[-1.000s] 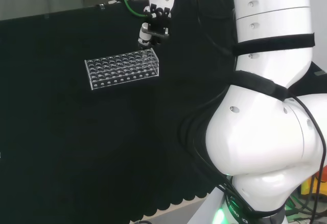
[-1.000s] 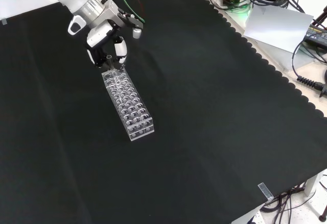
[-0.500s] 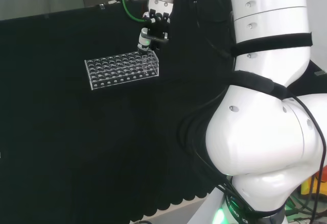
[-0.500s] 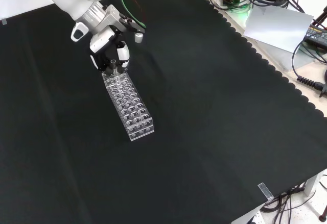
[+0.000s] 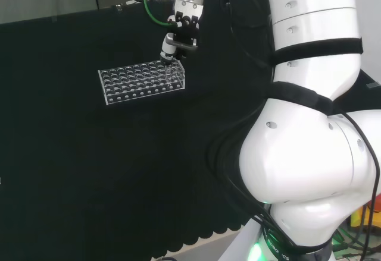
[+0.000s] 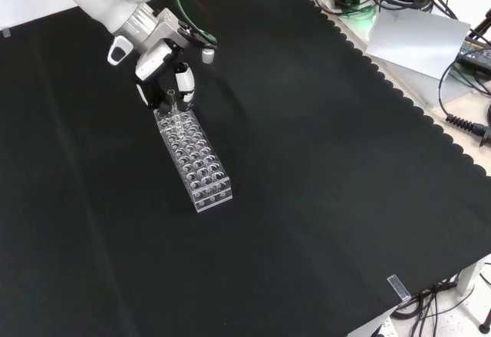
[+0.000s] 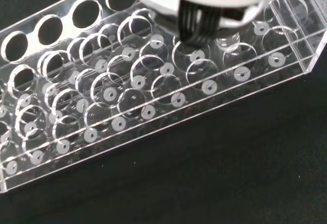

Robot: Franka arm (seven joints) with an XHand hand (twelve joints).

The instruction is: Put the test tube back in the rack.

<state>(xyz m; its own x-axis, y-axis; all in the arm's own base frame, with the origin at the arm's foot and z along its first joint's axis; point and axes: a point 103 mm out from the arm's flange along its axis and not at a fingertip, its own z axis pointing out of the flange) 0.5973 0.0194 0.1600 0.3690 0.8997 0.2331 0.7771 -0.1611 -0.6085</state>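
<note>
the rack just below the fingers is clear and colourless, its holes in even rows, each with a small pale dot at its base. the hand is black and white, its fingers white with black at the tips. the cloth beneath them is plain black with a scalloped edge. a green cable runs above the hand.

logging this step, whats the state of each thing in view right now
hand: over the rack's far end in the front view, fingers curled round the test tube
test tube: upright in the hand, lower end at the rack's end holes; how far in, cannot tell
rack: flat on the black cloth, other holes look empty
black cloth: spread flat over the bench
</note>
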